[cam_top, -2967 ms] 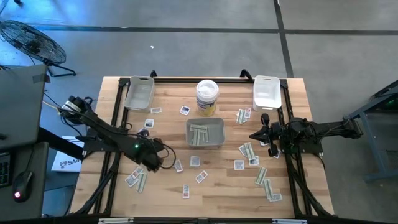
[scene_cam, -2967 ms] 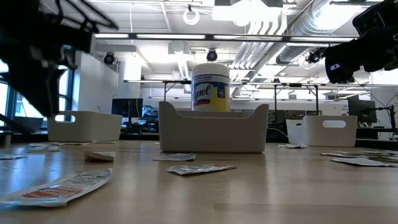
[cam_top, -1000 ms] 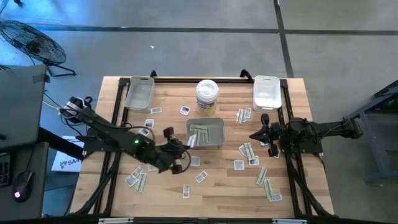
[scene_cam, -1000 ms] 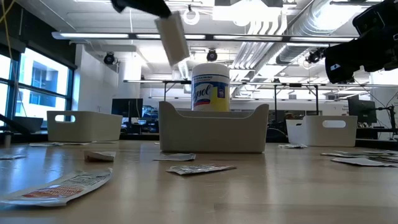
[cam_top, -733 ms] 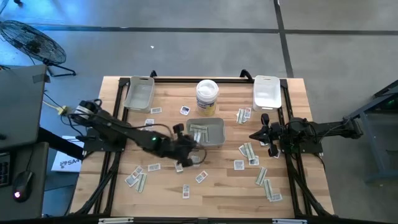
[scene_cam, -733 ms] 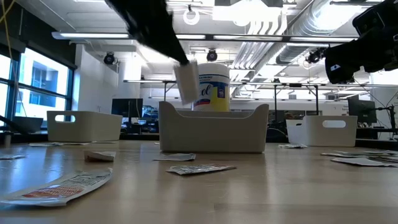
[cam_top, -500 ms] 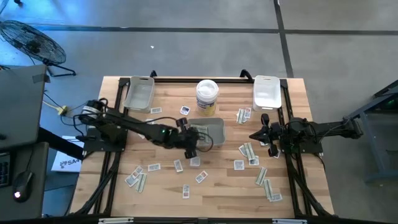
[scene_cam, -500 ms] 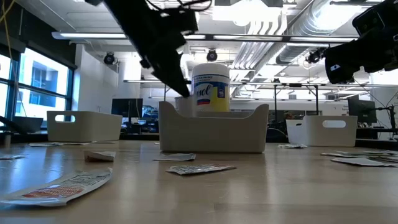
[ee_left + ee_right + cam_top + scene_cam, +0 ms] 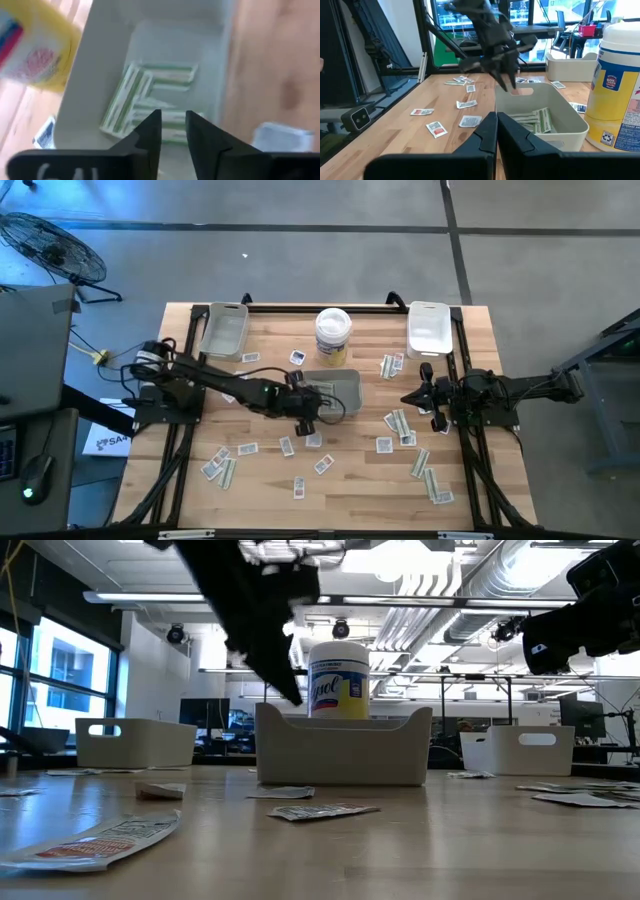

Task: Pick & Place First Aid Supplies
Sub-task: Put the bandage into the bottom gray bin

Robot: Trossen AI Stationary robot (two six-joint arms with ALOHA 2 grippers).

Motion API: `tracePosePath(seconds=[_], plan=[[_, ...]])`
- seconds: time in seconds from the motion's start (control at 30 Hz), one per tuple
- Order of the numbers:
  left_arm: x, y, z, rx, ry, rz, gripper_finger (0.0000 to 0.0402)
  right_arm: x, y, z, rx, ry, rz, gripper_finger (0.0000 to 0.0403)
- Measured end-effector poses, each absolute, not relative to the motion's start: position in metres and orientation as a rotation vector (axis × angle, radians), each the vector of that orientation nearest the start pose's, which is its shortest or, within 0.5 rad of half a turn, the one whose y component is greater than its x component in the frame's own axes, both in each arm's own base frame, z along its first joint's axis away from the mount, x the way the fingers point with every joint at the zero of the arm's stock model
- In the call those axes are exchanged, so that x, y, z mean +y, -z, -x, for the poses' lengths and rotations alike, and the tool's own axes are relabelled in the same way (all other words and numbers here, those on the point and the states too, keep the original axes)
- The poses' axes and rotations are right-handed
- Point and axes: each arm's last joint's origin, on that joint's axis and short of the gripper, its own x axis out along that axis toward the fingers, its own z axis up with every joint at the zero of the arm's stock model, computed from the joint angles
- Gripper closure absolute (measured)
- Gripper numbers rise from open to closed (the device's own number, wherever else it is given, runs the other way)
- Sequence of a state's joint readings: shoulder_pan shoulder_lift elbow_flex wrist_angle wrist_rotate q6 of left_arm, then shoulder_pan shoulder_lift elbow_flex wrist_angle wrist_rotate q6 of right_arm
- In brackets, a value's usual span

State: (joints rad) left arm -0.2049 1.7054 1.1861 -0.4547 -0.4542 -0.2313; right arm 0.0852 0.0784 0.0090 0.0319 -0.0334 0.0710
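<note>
The first aid supplies are small paper packets scattered on the wooden table, such as a group at the right [image 9: 405,425] and another at the near left [image 9: 222,465]. Several pale strips [image 9: 145,95] lie in the grey tray [image 9: 356,382] at the table's middle. My left gripper [image 9: 173,120] hovers over the tray's left end, pointing slantwise down, open, with nothing between its fingers. It also shows above the tray wall in the low view [image 9: 288,690]. My right gripper [image 9: 496,126] waits at the table's right side [image 9: 408,397], shut and level.
A tall white tub with a yellow label [image 9: 333,335] stands just behind the grey tray. A grey tray [image 9: 224,330] sits at the far left corner and a white one [image 9: 428,328] at the far right. More packets [image 9: 300,485] lie near the front.
My left gripper has carried a pale packet from the table's near left toward the grey tray, sinking over the tray's left end. The packet hung below its fingers a second ago and no longer shows there. The right arm has kept still.
</note>
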Motion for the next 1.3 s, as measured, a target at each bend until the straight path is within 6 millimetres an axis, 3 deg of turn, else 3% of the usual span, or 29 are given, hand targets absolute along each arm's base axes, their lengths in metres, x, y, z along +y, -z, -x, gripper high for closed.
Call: tracePosePath(seconds=[0.2,0.3,0.4,0.63,0.77,0.9,1.03,1.3], plan=[[-0.099,-0.274,-0.341,0.935,-0.221,-0.130,0.0306,0.010,-0.163,-0.102,0.041,-0.117,-0.070,0.0398],[-0.132,-0.296,-0.324,0.998,-0.117,-0.123,0.0309,0.010,-0.163,-0.102,0.041,-0.117,-0.070,0.0398],[-0.163,-0.302,-0.300,1.108,-0.027,-0.064,0.0310,0.010,-0.163,-0.102,0.041,-0.117,-0.070,0.0398],[-0.220,-0.270,-0.236,1.353,-0.037,0.083,0.0310,0.010,-0.163,-0.102,0.041,-0.118,-0.070,0.0398],[-0.240,-0.242,-0.199,1.416,-0.014,-0.041,0.0310,0.010,-0.163,-0.102,0.041,-0.118,-0.070,0.0398],[-0.247,-0.220,-0.172,1.462,0.010,-0.155,0.0310,0.010,-0.163,-0.102,0.041,-0.117,-0.070,0.0398],[-0.252,-0.207,-0.163,1.437,0.050,-0.159,0.0310,0.010,-0.164,-0.102,0.041,-0.118,-0.070,0.0398],[-0.254,-0.187,-0.164,1.433,0.040,0.001,0.0310,0.010,-0.164,-0.102,0.041,-0.118,-0.070,0.0398]])
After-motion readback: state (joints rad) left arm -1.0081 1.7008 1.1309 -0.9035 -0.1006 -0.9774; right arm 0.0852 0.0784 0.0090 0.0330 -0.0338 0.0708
